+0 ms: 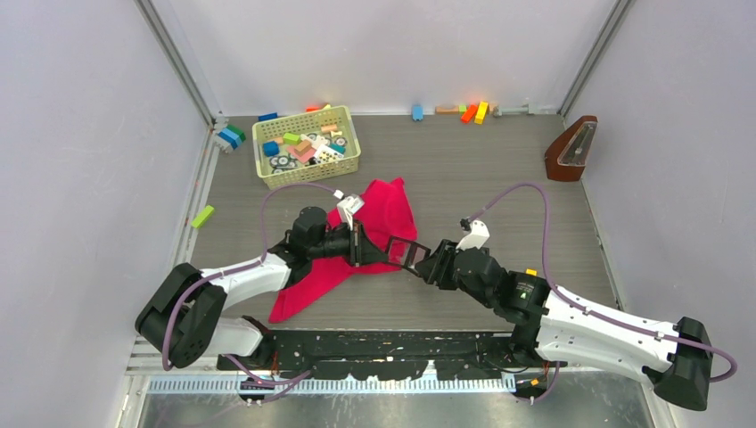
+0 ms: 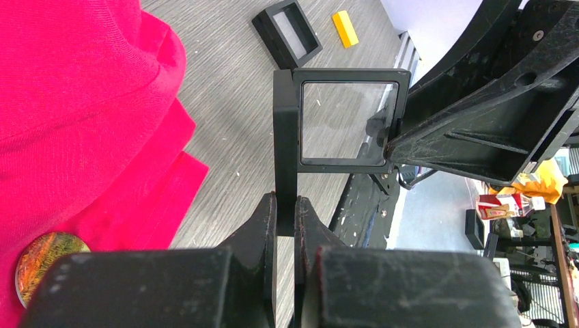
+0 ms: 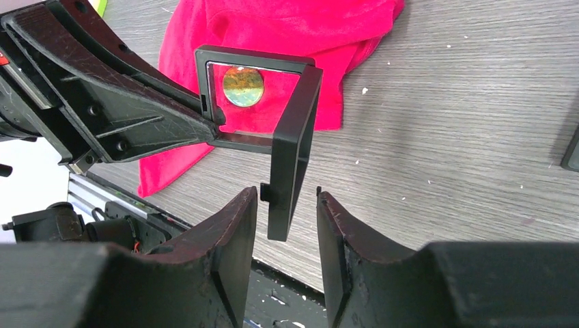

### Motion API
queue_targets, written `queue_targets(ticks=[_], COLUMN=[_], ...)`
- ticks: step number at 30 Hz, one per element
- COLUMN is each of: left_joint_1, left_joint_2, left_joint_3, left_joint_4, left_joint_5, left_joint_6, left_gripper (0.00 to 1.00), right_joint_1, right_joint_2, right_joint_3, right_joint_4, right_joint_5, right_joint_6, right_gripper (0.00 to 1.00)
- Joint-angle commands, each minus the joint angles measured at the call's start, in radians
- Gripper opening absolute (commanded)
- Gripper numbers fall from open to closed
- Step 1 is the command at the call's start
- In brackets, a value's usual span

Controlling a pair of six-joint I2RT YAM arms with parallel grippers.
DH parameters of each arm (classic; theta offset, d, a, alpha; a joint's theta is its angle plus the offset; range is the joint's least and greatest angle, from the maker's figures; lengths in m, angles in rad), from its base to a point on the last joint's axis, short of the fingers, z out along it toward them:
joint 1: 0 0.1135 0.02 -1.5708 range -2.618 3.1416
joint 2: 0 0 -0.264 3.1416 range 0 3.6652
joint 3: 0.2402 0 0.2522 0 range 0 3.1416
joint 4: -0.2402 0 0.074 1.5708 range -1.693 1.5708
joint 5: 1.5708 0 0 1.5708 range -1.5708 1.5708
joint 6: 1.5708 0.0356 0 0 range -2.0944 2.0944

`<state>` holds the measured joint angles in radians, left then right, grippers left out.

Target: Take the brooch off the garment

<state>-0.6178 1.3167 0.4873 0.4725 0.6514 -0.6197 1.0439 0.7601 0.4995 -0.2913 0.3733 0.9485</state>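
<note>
Left tool (image 2: pixel 285 201) pinches the black case (image 2: pixel 285 123); right tool (image 3: pixel 287 197), spread, straddles its other leaf; brooch (image 2: pixel 44 260) on garment (image 2: pixel 82 102) lies past the case, leftward.

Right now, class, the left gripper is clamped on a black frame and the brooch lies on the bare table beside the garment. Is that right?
Not quite. The left gripper is clamped on the black frame, but the brooch rests on the garment itself, not beside it. The left wrist view shows this.
</note>
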Motion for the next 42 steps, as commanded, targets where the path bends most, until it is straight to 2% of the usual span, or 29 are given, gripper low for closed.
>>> queue_targets(ticks=[1, 17, 21, 23, 26, 29, 34, 38, 42], left_joint_1=[-0.003, -0.002, -0.002, -0.001, -0.001, -0.001, -0.002, -0.015, -0.076], left_joint_2=[-0.023, -0.029, -0.027, -0.029, -0.036, -0.057, -0.136, -0.193, -0.204], left_joint_3=[0.033, 0.033, 0.034, 0.038, 0.039, 0.033, 0.038, 0.060, 0.092], left_joint_4=[0.011, 0.005, -0.004, -0.023, -0.047, -0.060, -0.214, -0.381, -0.489], left_joint_5=[0.004, -0.009, -0.011, -0.009, -0.011, -0.018, -0.168, -0.401, -0.613], left_joint_6=[0.012, 0.016, 0.022, 0.037, 0.054, 0.078, 0.175, 0.260, 0.342], left_gripper=[0.00, 0.00, 0.01, 0.11, 0.41, 0.56, 0.61, 0.62, 0.60], right_joint_1=[-0.002, -0.002, -0.002, -0.002, -0.002, -0.003, -0.003, -0.005, -0.007], right_joint_2=[-0.001, -0.025, -0.032, -0.030, -0.011, 0.019, 0.064, 0.077, 0.083], right_joint_3=[0.008, -0.022, 0.000, 0.032, 0.085, 0.164, 0.254, 0.280, 0.282], right_joint_4=[0.056, 0.029, -0.031, -0.099, -0.224, -0.338, -0.472, -0.498, -0.499], right_joint_5=[0.006, -0.024, -0.015, 0.002, 0.035, 0.070, 0.087, 0.081, 0.068], right_joint_6=[0.035, 0.090, 0.112, 0.125, 0.153, 0.176, 0.168, 0.152, 0.148], right_gripper=[0.41, 0.28, 0.15, 0.09, 0.06, 0.03, 0.02, 0.02, 0.02])
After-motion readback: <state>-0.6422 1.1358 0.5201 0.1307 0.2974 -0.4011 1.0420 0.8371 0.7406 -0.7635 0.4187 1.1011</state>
